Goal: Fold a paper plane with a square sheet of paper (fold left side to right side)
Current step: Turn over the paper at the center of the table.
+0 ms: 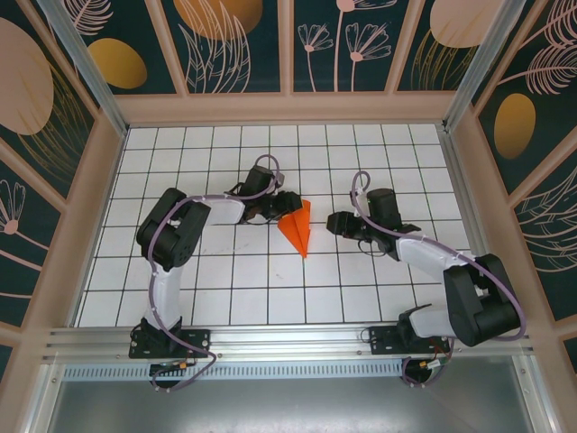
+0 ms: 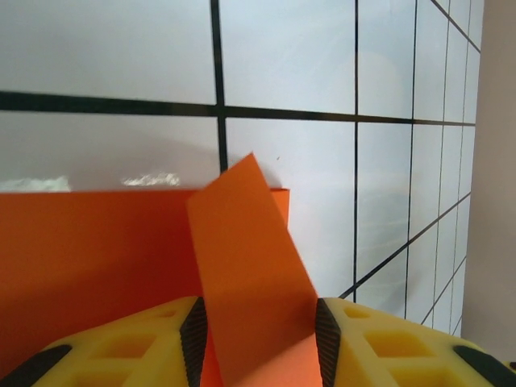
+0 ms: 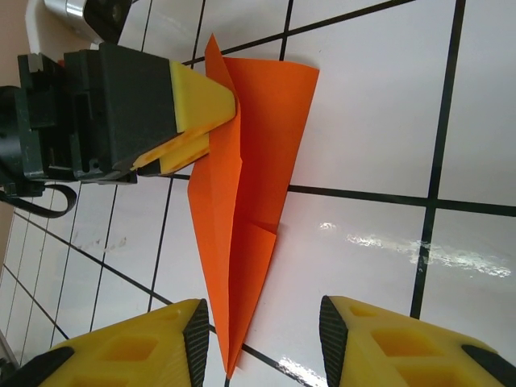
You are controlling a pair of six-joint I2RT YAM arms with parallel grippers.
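Paper plane [image 1: 297, 227] lies flat on the white grid table [image 1: 225, 289] as a slim orange dart; its broad end is at the left gripper [image 1: 282, 204] and its point lies clear of the fingertips of the right gripper [image 3: 262, 322]. Left fingers [image 2: 193, 330] sit at a narrow gap with one raised flap [image 2: 250, 266] standing between the pads and meeting both; cannot tell whether they actually squeeze it. Right gripper [image 1: 334, 222] is just beside the dart's right edge, fingers [image 3: 334, 322] parted, nothing held.

text: none legible | labels: none | numbers: none | signs: none
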